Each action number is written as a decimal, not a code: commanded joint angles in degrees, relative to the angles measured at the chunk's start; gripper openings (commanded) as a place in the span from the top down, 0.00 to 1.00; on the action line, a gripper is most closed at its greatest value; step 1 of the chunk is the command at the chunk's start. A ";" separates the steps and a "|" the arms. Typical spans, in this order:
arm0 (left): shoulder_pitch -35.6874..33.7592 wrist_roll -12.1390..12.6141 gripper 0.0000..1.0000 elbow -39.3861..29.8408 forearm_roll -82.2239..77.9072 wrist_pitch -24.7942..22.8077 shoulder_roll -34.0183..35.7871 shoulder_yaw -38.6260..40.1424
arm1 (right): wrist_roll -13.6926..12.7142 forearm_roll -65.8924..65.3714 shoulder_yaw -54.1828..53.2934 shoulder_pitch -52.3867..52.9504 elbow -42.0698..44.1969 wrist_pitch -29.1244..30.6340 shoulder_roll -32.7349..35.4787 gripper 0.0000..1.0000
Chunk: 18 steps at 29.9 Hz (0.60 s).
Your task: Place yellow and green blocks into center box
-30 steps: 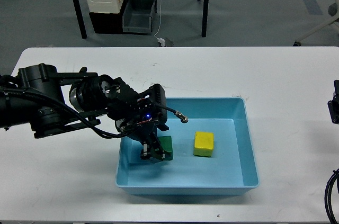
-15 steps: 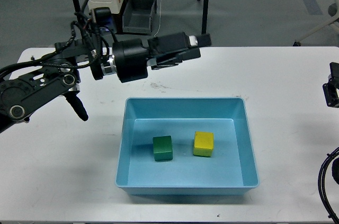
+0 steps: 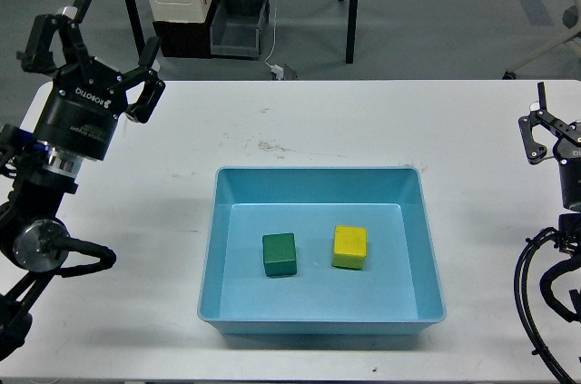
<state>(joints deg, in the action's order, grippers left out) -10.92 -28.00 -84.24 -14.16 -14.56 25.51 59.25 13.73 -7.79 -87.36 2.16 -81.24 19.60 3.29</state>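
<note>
Lying far from left claw (image 3: 91, 34): blocks (image 3: 280, 254)

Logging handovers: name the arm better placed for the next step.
Neither is needed: the green block and yellow block already sit in the blue box. If one must act, left; the left gripper, fingers spread, shows fully.

Left gripper (image 3: 91, 37) raised, fingers (image 3: 56, 30) spread wide.

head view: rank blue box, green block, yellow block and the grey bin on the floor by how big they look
1. Blue box, by far the largest.
2. Grey bin, though it sits farther away, so its real size is unsure.
3. Yellow block and green block look alike; no ranking.
</note>
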 commanded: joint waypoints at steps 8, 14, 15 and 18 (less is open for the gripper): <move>9.59 0.00 0.00 -1.54 24.78 -1.09 -1.68 -0.80 | -6.25 14.19 0.08 -7.70 -0.49 0.09 -2.41 0.00; 14.95 1.20 0.00 -3.30 29.80 -0.73 -8.71 -0.18 | -7.76 15.70 0.26 -10.33 -0.41 -0.17 -3.29 0.00; 15.31 1.20 0.00 -3.39 30.32 -0.82 -9.59 -0.01 | -7.84 15.87 0.34 -10.69 -0.49 -0.17 -3.29 0.00; 16.80 1.02 0.00 -3.39 32.43 -1.34 -10.21 0.17 | -7.76 15.96 0.17 -11.92 -0.49 -0.17 -3.29 0.00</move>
<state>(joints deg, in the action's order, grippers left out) 4.48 -26.88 -87.60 16.22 -15.34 16.33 59.15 5.94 8.01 -87.06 -8.64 -81.70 19.38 0.04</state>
